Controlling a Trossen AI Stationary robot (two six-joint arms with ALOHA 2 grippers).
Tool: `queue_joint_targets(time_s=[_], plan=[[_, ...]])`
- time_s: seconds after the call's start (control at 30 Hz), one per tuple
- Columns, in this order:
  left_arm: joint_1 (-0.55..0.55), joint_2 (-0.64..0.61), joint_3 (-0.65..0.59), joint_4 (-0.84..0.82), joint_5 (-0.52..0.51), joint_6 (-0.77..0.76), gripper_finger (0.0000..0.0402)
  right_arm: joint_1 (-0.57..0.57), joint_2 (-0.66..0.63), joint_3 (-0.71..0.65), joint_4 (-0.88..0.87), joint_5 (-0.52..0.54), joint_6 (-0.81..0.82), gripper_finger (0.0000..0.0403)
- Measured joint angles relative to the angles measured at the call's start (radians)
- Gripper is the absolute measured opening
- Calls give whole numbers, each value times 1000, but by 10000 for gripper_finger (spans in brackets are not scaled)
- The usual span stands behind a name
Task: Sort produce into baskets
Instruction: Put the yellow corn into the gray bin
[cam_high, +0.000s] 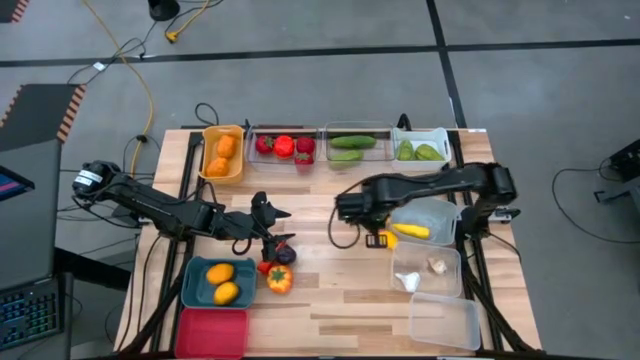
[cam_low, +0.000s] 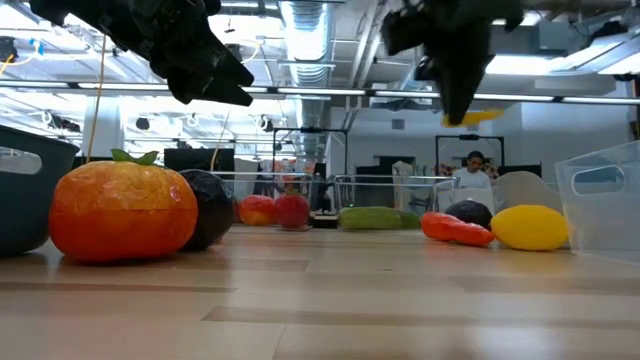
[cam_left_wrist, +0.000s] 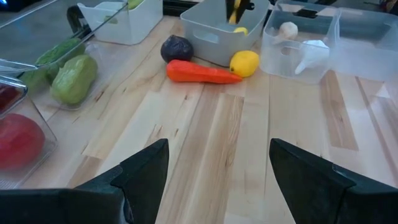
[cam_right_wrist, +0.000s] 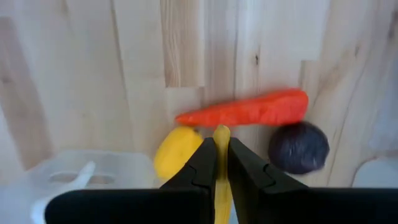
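My right gripper points down, shut on a long yellow piece of produce, high over the table just left of a white bin. On the table left of that bin lie an orange carrot, a yellow lemon and a dark purple piece. My left gripper hangs open above the table's left middle, touching nothing. Just near of it rest an orange pepper, a purple piece and a red piece. My right gripper pinches the yellow piece between its two fingers, which come from above and point down. A narrow yellow strip shows between the fingers and past their tips; which part of the piece they have is hidden by the fingers. It hangs clear of the table.
Along the far edge stand an orange-yellow bin, a clear bin of red pieces, one of cucumbers and one of green pieces. A teal bin and a red bin sit near left. Clear bins sit near right.
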Motion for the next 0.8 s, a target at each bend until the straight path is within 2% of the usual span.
queue_joint_targets(time_s=[0.4,0.63,0.8], plan=[[0,0,0,0,2,0,267,79,-304,-252,-83,1,369,57],[0,0,0,0,3,0,267,110,-360,-342,-146,1,408,59],[0,0,0,0,3,0,267,112,-352,-347,-164,0,407,92]])
